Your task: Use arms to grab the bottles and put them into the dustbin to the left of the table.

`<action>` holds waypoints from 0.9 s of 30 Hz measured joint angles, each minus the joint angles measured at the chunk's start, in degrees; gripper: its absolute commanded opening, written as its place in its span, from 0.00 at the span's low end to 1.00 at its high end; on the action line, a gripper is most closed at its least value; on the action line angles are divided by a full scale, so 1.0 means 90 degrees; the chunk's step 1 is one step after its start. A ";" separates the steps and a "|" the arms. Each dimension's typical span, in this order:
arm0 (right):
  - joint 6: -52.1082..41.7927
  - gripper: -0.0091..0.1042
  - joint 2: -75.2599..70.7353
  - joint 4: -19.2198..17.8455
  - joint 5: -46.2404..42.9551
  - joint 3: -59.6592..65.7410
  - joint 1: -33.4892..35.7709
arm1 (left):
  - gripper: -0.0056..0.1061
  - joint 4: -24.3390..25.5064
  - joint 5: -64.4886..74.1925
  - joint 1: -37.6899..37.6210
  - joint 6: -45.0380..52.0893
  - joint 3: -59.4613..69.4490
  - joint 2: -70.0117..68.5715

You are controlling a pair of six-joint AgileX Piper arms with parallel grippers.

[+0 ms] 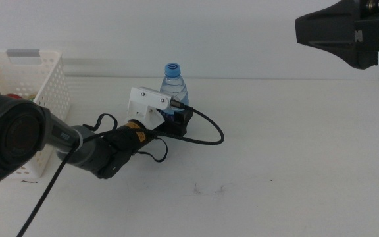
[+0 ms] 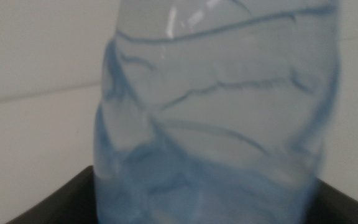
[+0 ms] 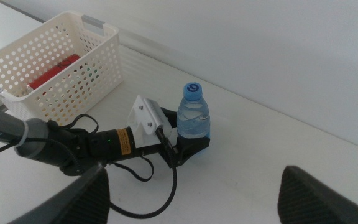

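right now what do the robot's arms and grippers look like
The left arm is a dark tube with a yellow band, a white boxy wrist housing, a looping black cable and a black left gripper. The right gripper has two dark jaws.

The water bottle (image 2: 219,118) fills the left wrist view, its cap and base cut off, its surface blurred. A red thing (image 3: 53,70) in the basket (image 3: 98,50) shows through the open top.
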 measured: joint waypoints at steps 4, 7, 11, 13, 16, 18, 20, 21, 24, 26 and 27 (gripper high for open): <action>0.0000 0.84 0.0000 0.0000 0.0000 0.0000 0.0000 | 0.88 0.0025 0.0050 0.0000 0.0000 -0.0386 0.0175; 0.0000 0.84 0.0000 0.0000 0.0000 0.0000 0.0000 | 0.79 0.0038 0.0103 0.0000 -0.0014 -0.0596 0.0277; 0.0000 0.84 0.0000 0.0000 0.0000 0.0000 0.0000 | 0.44 0.0338 0.0365 0.0008 -0.0430 -0.0656 0.0193; 0.0000 0.84 0.0000 0.0000 0.0000 0.0000 0.0000 | 0.24 0.0992 0.0972 0.0079 -0.0964 -0.0635 -0.0095; 0.0000 0.84 0.0000 0.0000 0.0000 0.0000 0.0000 | 0.03 0.2434 0.2092 0.0122 -0.2191 -0.0395 -0.0849; 0.0000 0.84 0.0000 0.0000 0.0000 0.0000 0.0000 | 0.03 0.3374 0.2679 0.0122 -0.3076 -0.0242 -0.1415; 0.0000 0.84 0.0000 0.0000 0.0000 0.0000 0.0000 | 0.03 0.4160 0.3052 0.0108 -0.3835 -0.0198 -0.2039; 0.0000 0.84 0.0000 0.0000 0.0000 0.0000 0.0000 | 0.03 0.4350 0.3186 0.0081 -0.4054 -0.0198 -0.2327; 0.0000 0.84 0.0000 0.0000 0.0000 0.0000 0.0000 | 0.03 0.4761 0.3317 0.0053 -0.4570 -0.0198 -0.3030; 0.0000 0.84 0.0000 0.0000 0.0000 0.0000 0.0000 | 0.03 0.5070 0.3154 0.0237 -0.5074 -0.0198 -0.3444; 0.0000 0.84 0.0000 0.0000 0.0000 0.0000 0.0000 | 0.03 0.5225 0.2997 0.0398 -0.5324 -0.0198 -0.3604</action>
